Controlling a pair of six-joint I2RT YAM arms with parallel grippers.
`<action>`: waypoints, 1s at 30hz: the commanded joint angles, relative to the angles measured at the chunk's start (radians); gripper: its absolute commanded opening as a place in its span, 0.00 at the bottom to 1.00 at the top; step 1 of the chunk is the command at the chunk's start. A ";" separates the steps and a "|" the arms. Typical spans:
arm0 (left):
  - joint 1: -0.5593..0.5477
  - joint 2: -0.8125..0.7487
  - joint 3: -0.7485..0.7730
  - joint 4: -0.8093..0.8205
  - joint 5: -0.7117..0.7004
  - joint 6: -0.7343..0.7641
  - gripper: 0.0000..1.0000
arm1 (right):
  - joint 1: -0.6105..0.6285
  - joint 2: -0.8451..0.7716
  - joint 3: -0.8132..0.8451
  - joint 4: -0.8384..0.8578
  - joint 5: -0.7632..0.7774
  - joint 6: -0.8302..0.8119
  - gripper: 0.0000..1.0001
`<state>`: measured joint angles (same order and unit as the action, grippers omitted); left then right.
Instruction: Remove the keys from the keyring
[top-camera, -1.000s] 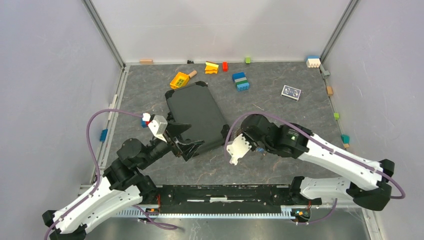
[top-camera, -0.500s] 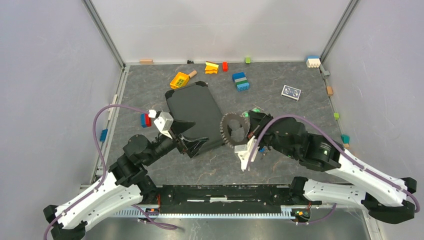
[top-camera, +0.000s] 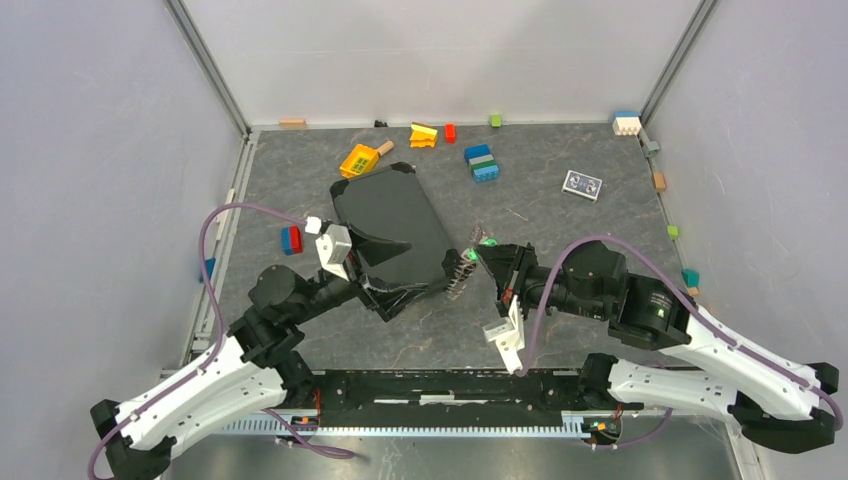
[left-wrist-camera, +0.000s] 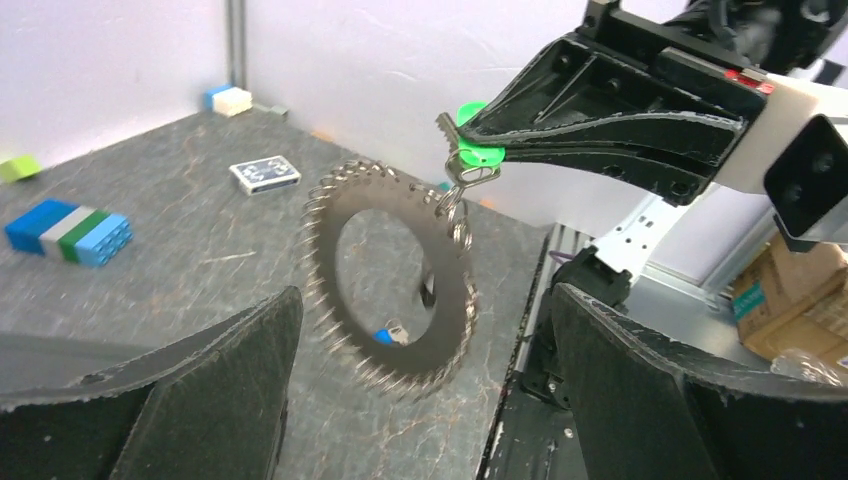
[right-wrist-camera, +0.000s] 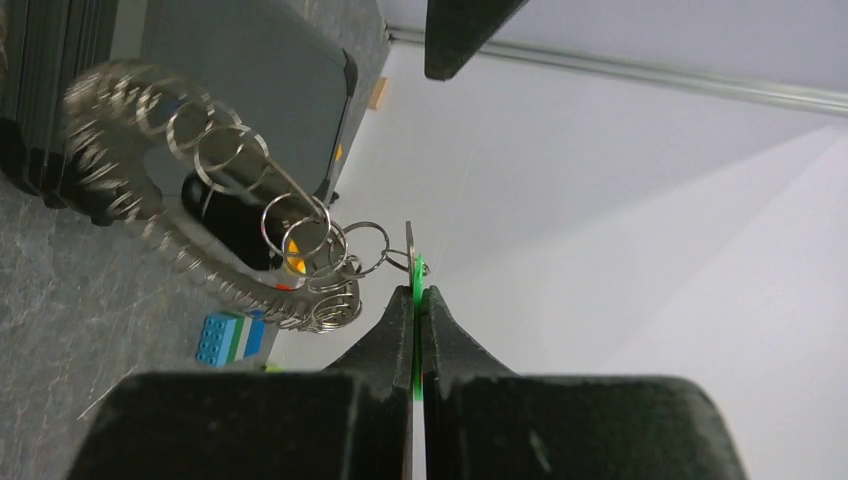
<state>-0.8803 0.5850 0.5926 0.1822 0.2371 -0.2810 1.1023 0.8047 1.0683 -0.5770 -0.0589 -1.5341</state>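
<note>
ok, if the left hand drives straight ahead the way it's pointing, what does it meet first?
Most likely the keyring, hanging ahead of the left hand beyond the tips of its open fingers from the green-headed key pinched in the right hand. How far off is unclear.

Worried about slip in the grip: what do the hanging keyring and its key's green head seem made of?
The keyring looks like metal: dull grey face, silvery glints along its rim. The key's green head looks like plastic, flat, evenly coloured, fairly matte, though painted metal can't be excluded.

place: robot lab cell | evidence: plain white walls (top-camera: 450, 60), metal frame posts (top-camera: 207, 65), scattered toy bricks (top-camera: 482, 163)
</note>
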 joint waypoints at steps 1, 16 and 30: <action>0.003 0.036 0.010 0.142 0.124 0.061 1.00 | 0.003 -0.039 0.014 0.079 -0.131 -0.084 0.00; -0.009 0.133 0.007 0.303 0.192 -0.040 0.99 | 0.003 -0.054 0.003 0.146 -0.183 -0.034 0.00; -0.061 0.233 0.001 0.395 0.130 -0.075 0.97 | 0.004 -0.053 -0.047 0.240 -0.156 0.024 0.00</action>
<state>-0.9230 0.7925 0.5926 0.5148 0.3935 -0.3355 1.1042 0.7620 1.0122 -0.4522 -0.2161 -1.5169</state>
